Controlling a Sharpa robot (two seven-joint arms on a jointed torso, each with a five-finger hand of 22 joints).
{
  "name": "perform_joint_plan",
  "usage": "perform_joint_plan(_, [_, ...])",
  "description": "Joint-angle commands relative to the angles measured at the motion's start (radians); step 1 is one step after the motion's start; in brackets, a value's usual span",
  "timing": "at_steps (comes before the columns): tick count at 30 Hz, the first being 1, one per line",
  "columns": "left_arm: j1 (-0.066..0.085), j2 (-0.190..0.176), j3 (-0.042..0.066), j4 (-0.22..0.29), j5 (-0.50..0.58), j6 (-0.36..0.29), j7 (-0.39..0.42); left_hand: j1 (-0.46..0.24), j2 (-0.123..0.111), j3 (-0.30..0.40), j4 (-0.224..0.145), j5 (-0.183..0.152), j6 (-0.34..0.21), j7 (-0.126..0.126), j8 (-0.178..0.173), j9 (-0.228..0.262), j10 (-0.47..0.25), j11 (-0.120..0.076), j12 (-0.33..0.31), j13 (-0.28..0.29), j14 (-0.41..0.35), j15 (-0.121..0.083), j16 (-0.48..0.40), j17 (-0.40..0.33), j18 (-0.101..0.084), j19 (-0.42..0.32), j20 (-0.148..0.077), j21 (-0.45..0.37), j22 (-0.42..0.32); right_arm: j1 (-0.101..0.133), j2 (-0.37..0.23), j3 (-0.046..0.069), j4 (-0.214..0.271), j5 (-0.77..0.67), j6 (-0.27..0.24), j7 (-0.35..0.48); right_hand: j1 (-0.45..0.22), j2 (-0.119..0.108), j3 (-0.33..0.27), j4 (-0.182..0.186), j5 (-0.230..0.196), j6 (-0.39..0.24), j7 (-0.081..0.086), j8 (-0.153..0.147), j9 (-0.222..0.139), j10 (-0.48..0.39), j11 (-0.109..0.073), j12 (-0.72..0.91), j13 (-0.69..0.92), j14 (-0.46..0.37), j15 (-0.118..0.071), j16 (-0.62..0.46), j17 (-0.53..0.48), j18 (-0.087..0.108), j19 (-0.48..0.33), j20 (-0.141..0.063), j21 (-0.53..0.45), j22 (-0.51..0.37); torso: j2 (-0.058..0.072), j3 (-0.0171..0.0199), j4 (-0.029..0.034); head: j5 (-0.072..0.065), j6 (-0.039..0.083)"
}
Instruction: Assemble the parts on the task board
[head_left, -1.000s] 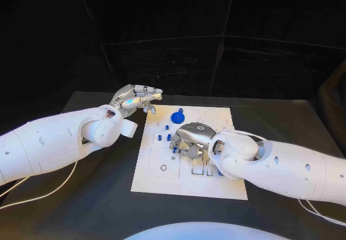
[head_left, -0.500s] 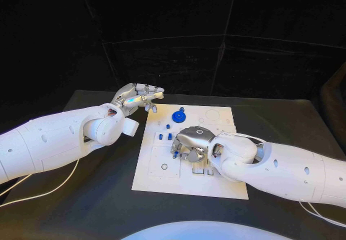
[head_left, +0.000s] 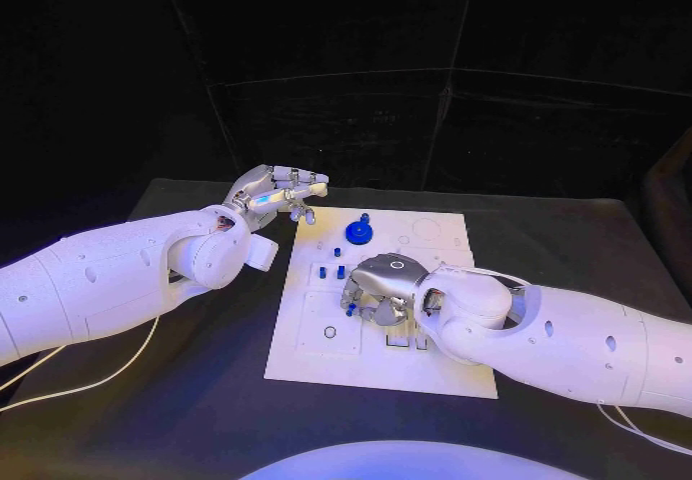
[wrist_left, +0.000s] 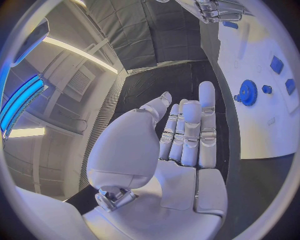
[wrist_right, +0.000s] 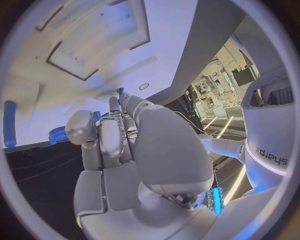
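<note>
Under the curled fingers of the right hand (head_left: 381, 290), low over the middle of the task board (head_left: 325, 345), a small blue part (wrist_right: 120, 91) shows at the fingertips, though I cannot tell whether it is pinched or merely touched. Seating that part looks like the step in hand, calling for a careful press into its slot. Beyond the board's far corner the left hand (head_left: 277, 196) hangs empty, fingers loosely apart, the blue gear (head_left: 356, 235) near its fingertips.

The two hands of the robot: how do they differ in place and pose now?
The left hand is raised beside the task board's far left corner, while the right hand is low over the board's middle. The left hand's fingers lie partly bent and loosely apart, holding nothing; the right hand's fingers curl down among the small blue parts. Whether it holds one cannot be told. Both are silver.
</note>
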Motion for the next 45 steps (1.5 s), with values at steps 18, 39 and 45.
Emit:
perform_joint_plan(18, [0.001, 0.0, 0.001, -0.001, 0.004, 0.019, 0.0, 0.0, 0.008, -0.002, 0.01, 0.002, -0.001, 0.003, 0.008, 0.0, -0.008, 0.004, 0.004, -0.002, -0.01, 0.0, -0.005, -0.006, 0.013, -0.004, 0.002, -0.009, -0.004, -0.004, 0.017, -0.001, -0.007, -0.061, 0.028, -0.022, -0.022, -0.005, 0.008, -0.007, 0.002, -0.003, 0.006, -0.004, 0.001, 0.001, 0.005, -0.008, 0.002, 0.028, -0.003, 0.006, 0.002, -0.006, 0.003, 0.003, 0.007, 0.0, 0.0, -0.0005, 0.0, 0.002, -0.001])
perform_joint_plan(39, [0.002, -0.003, 0.001, 0.0, 0.004, 0.028, -0.011, 0.0, 0.008, -0.003, 0.01, 0.002, -0.001, 0.004, 0.008, 0.0, -0.009, 0.004, 0.004, -0.002, -0.012, 0.0, -0.007, -0.01, 0.013, -0.004, 0.002, -0.011, -0.005, -0.005, 0.003, -0.001, -0.006, -0.035, -0.128, -0.031, -0.119, -0.047, -0.074, 0.002, 0.027, -0.11, 0.044, -0.01, -0.003, -0.176, 0.054, -0.057, -0.003, -0.064, 0.039, -0.156, -0.21, 0.04, -0.168, 0.043, -0.152, -0.245, 0.002, -0.0001, -0.0001, 0.001, 0.002])
perform_joint_plan(45, [0.002, -0.005, 0.0, -0.001, 0.004, 0.03, -0.014, 0.0, 0.008, -0.003, 0.011, 0.002, -0.002, 0.004, 0.009, 0.0, -0.01, 0.005, 0.004, -0.003, -0.014, 0.0, -0.009, -0.013, 0.012, -0.005, 0.003, -0.012, -0.006, -0.005, -0.041, -0.001, 0.033, 0.0, -0.176, -0.02, -0.122, -0.048, -0.09, 0.001, 0.039, -0.122, 0.037, -0.007, -0.002, -0.171, 0.049, -0.033, 0.0, -0.06, 0.036, -0.146, -0.206, 0.038, -0.157, 0.042, -0.149, -0.235, 0.002, 0.0016, -0.0004, 0.001, 0.003])
